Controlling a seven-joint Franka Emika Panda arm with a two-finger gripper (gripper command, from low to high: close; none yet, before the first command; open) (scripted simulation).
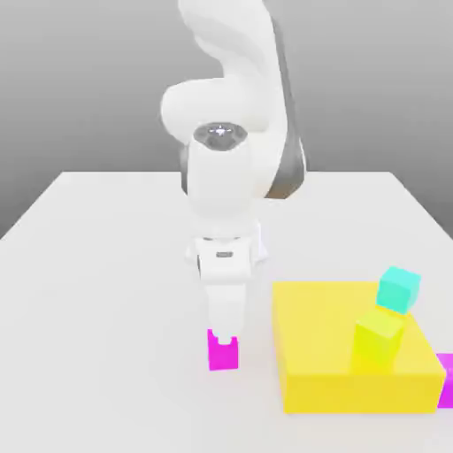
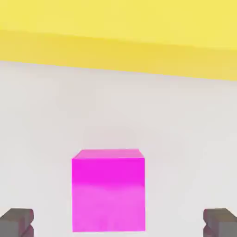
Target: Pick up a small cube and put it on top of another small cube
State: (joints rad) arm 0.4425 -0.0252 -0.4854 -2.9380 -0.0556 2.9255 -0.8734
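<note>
Above the small cube [image 2: 108, 190], the pincer [image 2: 118, 223] gapes wide, holding nothing.

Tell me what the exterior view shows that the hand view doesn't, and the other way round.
Exterior view alone: the arm's white body, the lime-green cube on the flat yellow block, the cyan cube just behind it, and a second magenta piece at the exterior view's right edge. Hand view alone: the two dark fingertips standing wide apart, one to each side of the magenta cube, not touching it. Both share that cube, the yellow block and the white table.
</note>
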